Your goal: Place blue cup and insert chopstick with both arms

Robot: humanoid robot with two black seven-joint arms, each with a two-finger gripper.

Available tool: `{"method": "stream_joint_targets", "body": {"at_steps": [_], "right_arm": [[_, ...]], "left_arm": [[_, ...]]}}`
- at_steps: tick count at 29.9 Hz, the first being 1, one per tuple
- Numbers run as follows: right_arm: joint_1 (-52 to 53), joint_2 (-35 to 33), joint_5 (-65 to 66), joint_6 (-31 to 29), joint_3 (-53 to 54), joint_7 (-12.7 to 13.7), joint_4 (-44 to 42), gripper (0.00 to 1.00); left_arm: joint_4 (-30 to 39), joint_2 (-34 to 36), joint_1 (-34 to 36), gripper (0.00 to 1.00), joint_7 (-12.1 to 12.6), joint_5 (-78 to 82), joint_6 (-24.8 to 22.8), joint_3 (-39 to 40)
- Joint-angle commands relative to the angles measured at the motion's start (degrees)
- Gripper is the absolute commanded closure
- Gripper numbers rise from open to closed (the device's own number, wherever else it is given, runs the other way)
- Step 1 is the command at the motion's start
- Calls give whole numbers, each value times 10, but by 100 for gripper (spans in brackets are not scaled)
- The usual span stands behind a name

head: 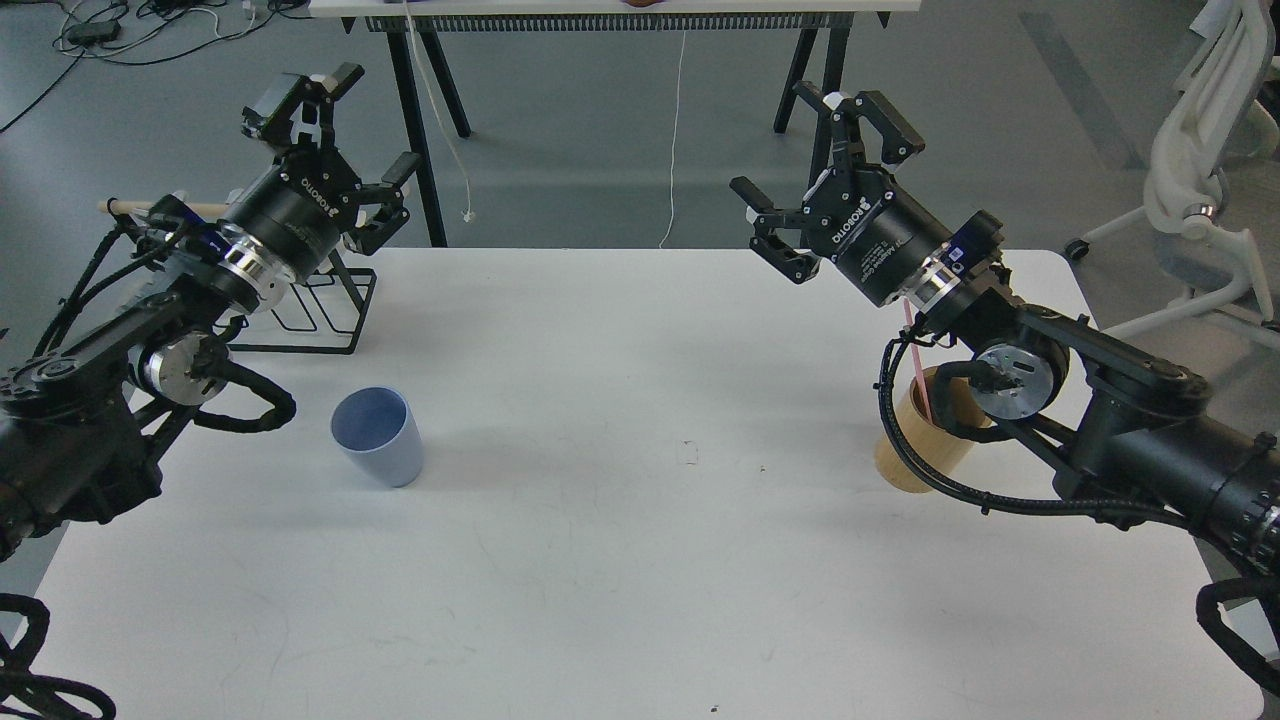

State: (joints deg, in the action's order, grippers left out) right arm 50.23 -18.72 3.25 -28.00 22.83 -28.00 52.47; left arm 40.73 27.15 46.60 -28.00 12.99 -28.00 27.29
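The blue cup (377,436) stands upright on the white table (640,560), left of the middle, with nothing in it. My left gripper (345,150) hovers open above the table's back left corner, well behind and above the cup, holding nothing. The pink chopstick (921,372) stands in a tan wooden cylinder (912,440) at the right; my right arm hides part of it. My right gripper (815,170) is open and empty, raised above the table's back edge, up and left of the cylinder.
A black wire rack (320,305) with a pale wooden rod (125,208) sits at the back left, partly behind my left arm. Beyond the table is another table on black trestle legs (425,90). A white office chair (1200,180) stands at the right.
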Motion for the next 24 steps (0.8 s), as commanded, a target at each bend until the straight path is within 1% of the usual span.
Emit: {"method": "stream_joint_targets", "body": {"at_steps": [1, 8, 12, 13, 16, 20, 22, 24], "right_arm": [[1, 0, 0, 0, 0, 0, -3, 1], [10, -4, 0, 0, 8, 0, -6, 1], [33, -21, 1, 0, 15, 0, -23, 1], [39, -28, 0, 0, 15, 0, -31, 1], [51, -53, 0, 0, 16, 0, -61, 1], [51, -102, 0, 0, 23, 0, -71, 1], [48, -129, -1, 0, 32, 0, -69, 1], [44, -144, -1, 0, 35, 0, -68, 1]], "left_arm": [[8, 4, -5, 0, 0, 0, 0, 2], [8, 6, 9, 0, 0, 3, 0, 15], [14, -4, 55, 0, 0, 17, 0, 9], [22, -4, 58, 0, 0, 21, 0, 12], [83, 5, 78, 0, 0, 42, 0, 8], [154, 39, 97, 0, 0, 163, 0, 7], [167, 49, 120, 0, 0, 210, 0, -17], [167, 56, 155, 0, 0, 233, 0, -102]]}}
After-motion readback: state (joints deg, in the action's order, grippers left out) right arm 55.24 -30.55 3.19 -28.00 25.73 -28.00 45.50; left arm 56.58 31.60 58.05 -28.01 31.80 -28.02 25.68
